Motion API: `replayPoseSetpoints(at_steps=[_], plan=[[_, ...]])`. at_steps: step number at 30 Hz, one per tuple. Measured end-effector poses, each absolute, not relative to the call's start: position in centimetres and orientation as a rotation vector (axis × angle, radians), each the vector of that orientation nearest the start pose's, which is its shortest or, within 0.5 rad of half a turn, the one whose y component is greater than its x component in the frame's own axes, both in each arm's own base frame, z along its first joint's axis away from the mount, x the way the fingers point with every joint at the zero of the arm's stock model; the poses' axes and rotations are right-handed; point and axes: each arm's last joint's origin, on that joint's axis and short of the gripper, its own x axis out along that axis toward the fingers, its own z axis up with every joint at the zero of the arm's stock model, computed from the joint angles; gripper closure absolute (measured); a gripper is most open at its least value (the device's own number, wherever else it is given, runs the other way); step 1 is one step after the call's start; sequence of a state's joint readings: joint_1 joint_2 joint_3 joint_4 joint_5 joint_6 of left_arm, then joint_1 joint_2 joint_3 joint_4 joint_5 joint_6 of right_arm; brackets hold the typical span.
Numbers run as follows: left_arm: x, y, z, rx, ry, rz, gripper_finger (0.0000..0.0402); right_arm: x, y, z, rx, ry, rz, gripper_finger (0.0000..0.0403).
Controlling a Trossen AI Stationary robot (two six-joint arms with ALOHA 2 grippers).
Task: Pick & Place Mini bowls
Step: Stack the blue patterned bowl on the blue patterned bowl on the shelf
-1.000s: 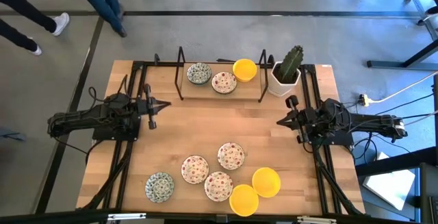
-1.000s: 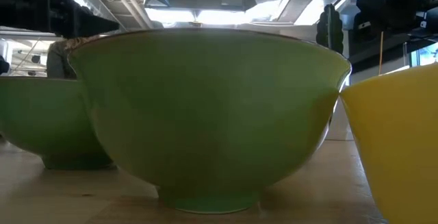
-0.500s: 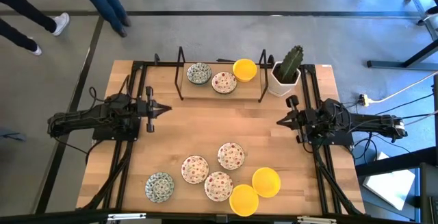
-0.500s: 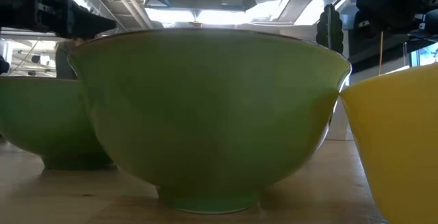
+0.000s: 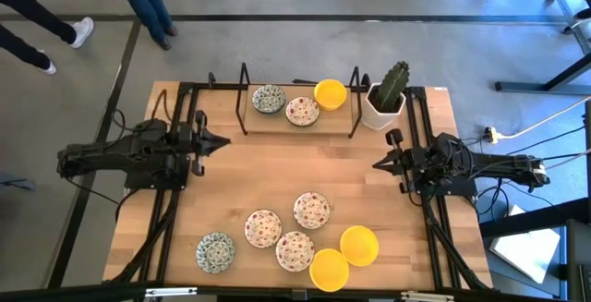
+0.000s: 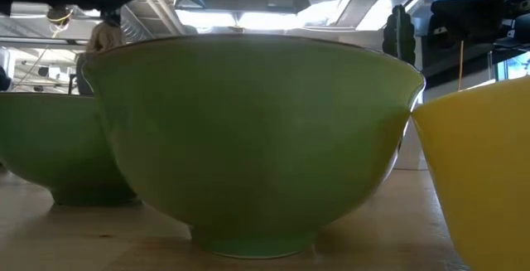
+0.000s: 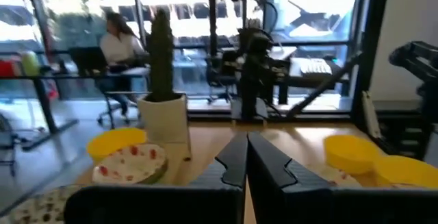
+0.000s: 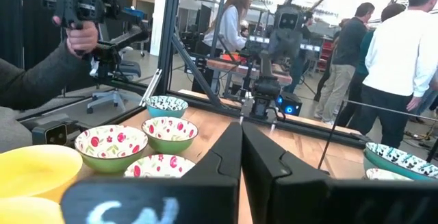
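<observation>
Six mini bowls sit on the wood near the table's near edge: three red-speckled ones [image 5: 312,210] [image 5: 263,228] [image 5: 295,250], a green-blue one [image 5: 215,251] and two yellow ones [image 5: 358,245] [image 5: 329,270]. Three more rest on the low rack at the far edge: green-blue [image 5: 269,99], red-speckled [image 5: 302,111], yellow [image 5: 330,92]. My left gripper [image 5: 222,142] [image 7: 243,157] hovers shut over the table's left side. My right gripper [image 5: 379,164] [image 8: 241,148] hovers shut over the right side. Each is far from every bowl.
A white square pot with a cactus [image 5: 386,99] stands at the far right corner beside the rack [image 5: 245,99]. Bare wood lies between the two grippers. In the low view, bowls [image 6: 248,138] [image 6: 480,171] fill the picture. People [image 8: 404,53] stand beyond the table.
My left arm has lifted: in the low view its gripper has risen toward the top of the picture. In the high view the gripper has hardly moved. The bowls have kept their places.
</observation>
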State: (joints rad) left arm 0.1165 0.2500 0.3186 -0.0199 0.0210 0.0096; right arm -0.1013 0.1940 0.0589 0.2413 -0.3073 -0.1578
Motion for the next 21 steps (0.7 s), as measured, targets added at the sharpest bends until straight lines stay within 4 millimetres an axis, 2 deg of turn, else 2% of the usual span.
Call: replayPoseSetpoints(at_steps=[6, 11, 16, 21], plan=[[13.4, -0.4, 28.1, -0.013, 0.110, -0.008, 0.0399, 10.7, -0.2, 19.1, -0.172, -0.120, 0.197, 0.0393], [16.1, -2.6, 30.0, -0.022, 0.424, 0.037, 0.0398, 10.7, -0.2, 19.1, -0.159, -0.119, 0.198, 0.0393], [17.8, -5.5, 30.5, -0.060, 0.767, 0.052, 0.0398, 10.7, -0.2, 19.1, -0.156, -0.118, 0.198, 0.0393], [18.2, -9.0, 29.9, -0.054, 1.029, -0.019, 0.0398, 10.7, -0.2, 19.1, -0.151, -0.118, 0.199, 0.0393]])
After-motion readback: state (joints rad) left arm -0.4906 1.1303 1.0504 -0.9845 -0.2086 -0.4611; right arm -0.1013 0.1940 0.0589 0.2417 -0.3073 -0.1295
